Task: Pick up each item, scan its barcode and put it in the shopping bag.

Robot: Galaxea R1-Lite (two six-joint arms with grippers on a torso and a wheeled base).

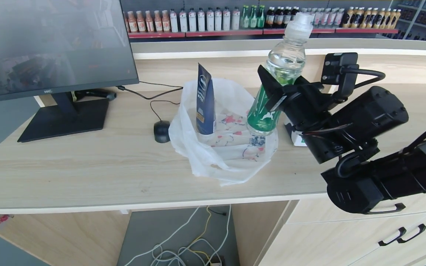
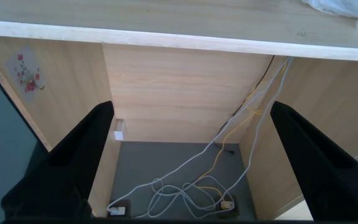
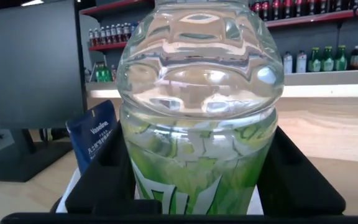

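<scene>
Setting: shop counter with a light-wood tabletop (image 1: 87, 162); stocked shelves behind.
Shopping bag (image 1: 213, 155): white, mouth open, mid-tabletop; a blue tube (image 1: 205, 99) stands inside.
Bottle (image 1: 287, 59): green label, near upright, base at the bag's right rim; whether it touches, cannot tell.
Right gripper (image 1: 274, 94): clamped across the bottle's middle, coming in from the right.
Left gripper (image 2: 191, 107): spread, empty, low before the counter front.
Judgement: the bag's hollow lies just left of the bottle's base.
</scene>
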